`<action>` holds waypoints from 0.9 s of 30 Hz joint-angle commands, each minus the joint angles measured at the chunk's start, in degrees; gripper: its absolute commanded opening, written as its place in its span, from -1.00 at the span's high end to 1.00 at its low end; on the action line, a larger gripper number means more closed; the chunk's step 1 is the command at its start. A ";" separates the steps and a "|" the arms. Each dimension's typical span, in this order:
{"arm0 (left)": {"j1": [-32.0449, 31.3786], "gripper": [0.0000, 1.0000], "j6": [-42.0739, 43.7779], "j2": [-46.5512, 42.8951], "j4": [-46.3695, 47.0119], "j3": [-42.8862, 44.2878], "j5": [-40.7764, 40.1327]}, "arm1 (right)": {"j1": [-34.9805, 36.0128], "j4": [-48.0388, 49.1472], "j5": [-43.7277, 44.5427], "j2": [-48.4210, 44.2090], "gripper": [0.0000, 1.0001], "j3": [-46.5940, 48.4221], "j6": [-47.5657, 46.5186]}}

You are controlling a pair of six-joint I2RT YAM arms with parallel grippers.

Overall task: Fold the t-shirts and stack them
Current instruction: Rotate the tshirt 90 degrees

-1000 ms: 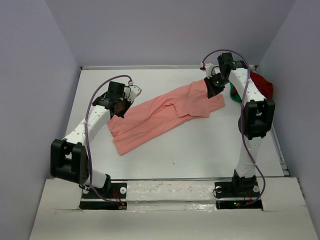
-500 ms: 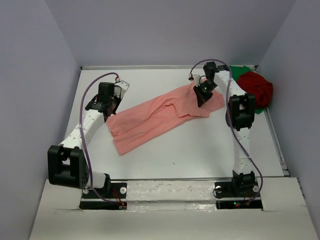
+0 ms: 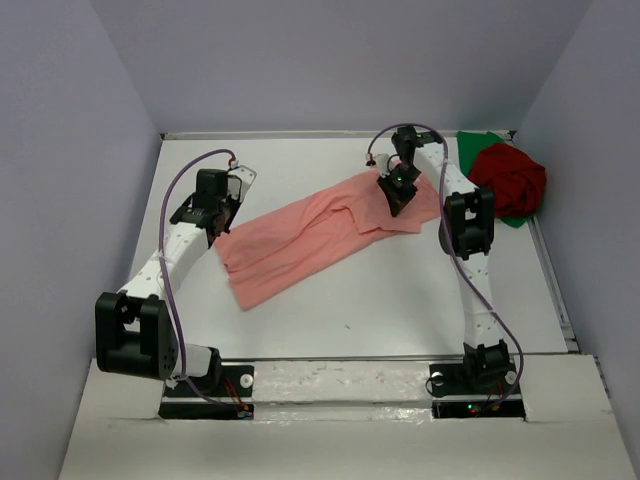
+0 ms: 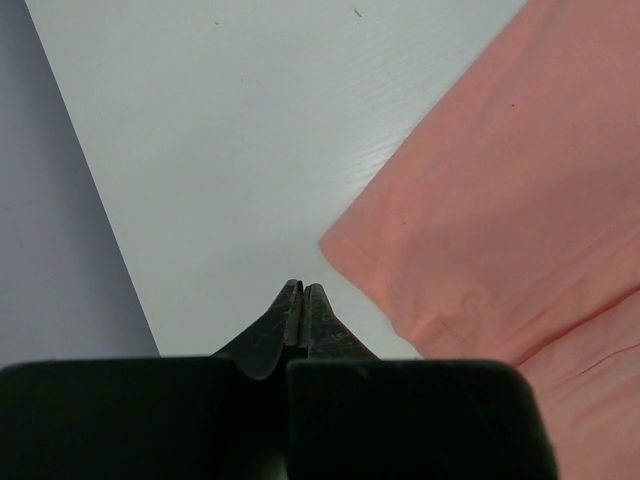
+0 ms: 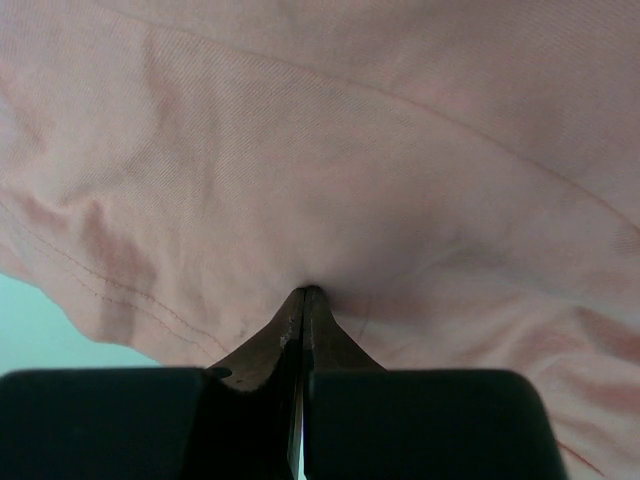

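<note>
Right hand [image 5: 303, 292] presses on the salmon-pink shirt [image 5: 400, 150]; left hand [image 4: 301, 288] pressed together, just beside it.

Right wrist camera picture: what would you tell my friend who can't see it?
The right gripper, dark and shut tight, touches its tip to a wrinkled salmon-pink t-shirt that fills nearly the whole picture. A small bit of pale table shows at lower left.

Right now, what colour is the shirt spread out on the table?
The shirt is plain salmon pink, clearest in the top view.
</note>
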 commanded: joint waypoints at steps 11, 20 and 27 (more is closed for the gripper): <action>0.60 1.00 -0.77 -0.87 -0.29 -0.13 -0.38 | 1.31 14.60 17.93 6.87 1.00 8.56 -4.93; 5.25 1.00 -0.68 -4.91 -0.56 -2.32 -0.30 | 6.31 22.51 4.84 6.16 1.00 9.26 -10.03; 7.80 1.00 -0.77 -6.23 -0.38 -3.38 1.02 | 8.16 27.18 1.66 3.01 1.00 8.57 -10.03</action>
